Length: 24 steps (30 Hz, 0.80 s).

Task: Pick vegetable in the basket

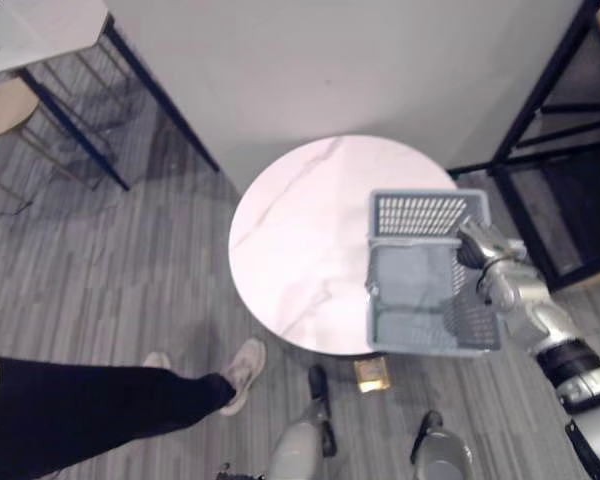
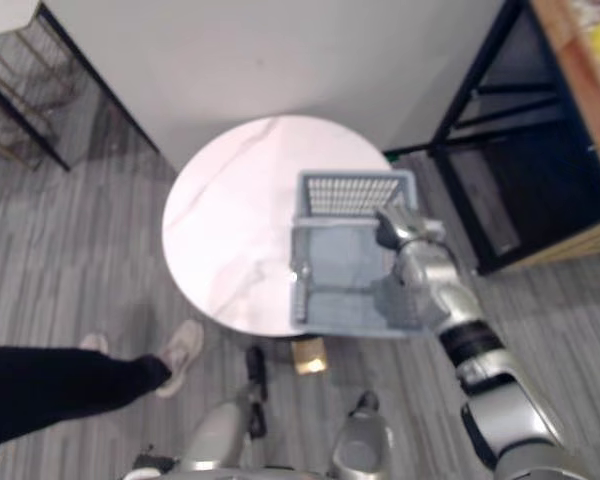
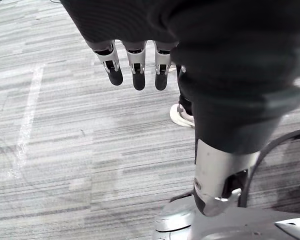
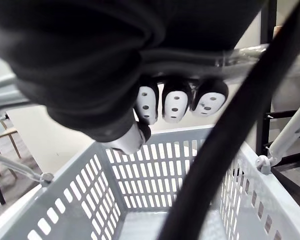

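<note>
Your R hand (image 1: 477, 248) has its fingers curled round the handle (image 4: 237, 54). The basket (image 1: 420, 213) is right under it, over the near-R edge of the table (image 1: 290, 230), and looks bare inside. Your L hand (image 3: 135, 65) hangs low with slack, straight fingers, well apart, so R is nearer.

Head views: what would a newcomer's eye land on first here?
The grey basket, held by its handle in the right hand at the right edge of the round white table. Then a person's dark-trousered leg stretched across the floor at lower left.
</note>
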Tool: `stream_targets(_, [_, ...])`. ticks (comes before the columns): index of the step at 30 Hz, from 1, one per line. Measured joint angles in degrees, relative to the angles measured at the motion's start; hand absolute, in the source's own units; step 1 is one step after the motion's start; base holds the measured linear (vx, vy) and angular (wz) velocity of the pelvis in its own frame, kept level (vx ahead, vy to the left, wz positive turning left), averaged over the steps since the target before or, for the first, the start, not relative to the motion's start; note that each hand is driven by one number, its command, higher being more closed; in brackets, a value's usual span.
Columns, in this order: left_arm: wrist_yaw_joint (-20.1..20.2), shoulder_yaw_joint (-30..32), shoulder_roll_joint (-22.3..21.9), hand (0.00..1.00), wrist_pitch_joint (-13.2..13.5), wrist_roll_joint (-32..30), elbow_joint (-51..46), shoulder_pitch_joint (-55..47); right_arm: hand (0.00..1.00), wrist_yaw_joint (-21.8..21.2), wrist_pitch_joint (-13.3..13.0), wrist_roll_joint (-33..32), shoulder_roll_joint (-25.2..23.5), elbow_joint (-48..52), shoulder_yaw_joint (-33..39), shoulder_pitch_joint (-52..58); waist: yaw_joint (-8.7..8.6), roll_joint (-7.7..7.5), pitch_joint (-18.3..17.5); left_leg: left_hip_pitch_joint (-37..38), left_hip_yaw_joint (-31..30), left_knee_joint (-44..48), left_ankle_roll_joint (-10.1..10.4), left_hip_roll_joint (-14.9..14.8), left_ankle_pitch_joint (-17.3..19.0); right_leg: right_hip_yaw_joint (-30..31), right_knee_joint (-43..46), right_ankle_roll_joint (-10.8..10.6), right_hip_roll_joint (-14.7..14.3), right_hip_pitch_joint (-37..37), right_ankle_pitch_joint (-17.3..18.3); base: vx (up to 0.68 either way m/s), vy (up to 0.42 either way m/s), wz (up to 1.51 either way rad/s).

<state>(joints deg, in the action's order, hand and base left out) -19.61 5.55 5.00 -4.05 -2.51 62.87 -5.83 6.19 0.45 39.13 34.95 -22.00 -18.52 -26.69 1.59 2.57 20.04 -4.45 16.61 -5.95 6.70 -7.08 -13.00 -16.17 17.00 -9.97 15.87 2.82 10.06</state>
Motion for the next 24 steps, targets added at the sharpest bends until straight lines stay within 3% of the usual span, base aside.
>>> stream_targets(3, [0.88, 1.76, 0.31, 0.00, -0.73, -0.47, 0.70, -1.33, 1.00, -0.75, -0.57, -3.16, 0.06, 6.52, 3.53, 6.70, -0.38, -1.35, -3.43, 0.93, 1.40, -0.05, 0.31, -0.52, 0.59, 1.04, -2.46, -0.12, -0.83, -0.91, -1.24, 0.00, -0.005, -0.26])
stream_targets(7, [2.23, 2.88, 0.44, 0.00, -1.69, -1.18, 1.10, -2.10, 1.00, -1.77, -1.52, -3.81, 0.40, 10.70, 5.26, 13.38, -1.35, -1.87, -5.68, 2.32, 3.42, -0.05, -0.25, -0.88, 2.31, 3.40, -4.36, -0.45, -2.05, -1.19, -2.28, -0.03, 0.018, -0.30])
stream_targets(15, [3.29, 2.82, 0.40, 0.00, -2.41, -3.41, 1.75, -2.41, 1.00, -2.62, -2.25, -0.83, 1.32, 10.71, 7.72, 23.23, -2.93, -1.54, -6.45, 2.61, 5.10, -0.05, -0.90, -0.50, 3.02, 5.47, -6.33, -0.73, -1.99, -1.16, -3.39, -0.01, 0.019, -0.11])
stream_targets(24, [3.87, 2.80, 0.26, 0.00, -2.40, -5.08, 3.23, -2.99, 1.00, -2.63, -3.63, 0.54, 3.52, 10.59, 13.81, 29.11, -3.48, -0.76, -7.88, 4.72, 7.80, -0.04, -1.08, -0.50, 3.29, 7.49, -7.71, -0.71, -2.21, -1.93, -4.75, 0.05, -0.001, -0.17])
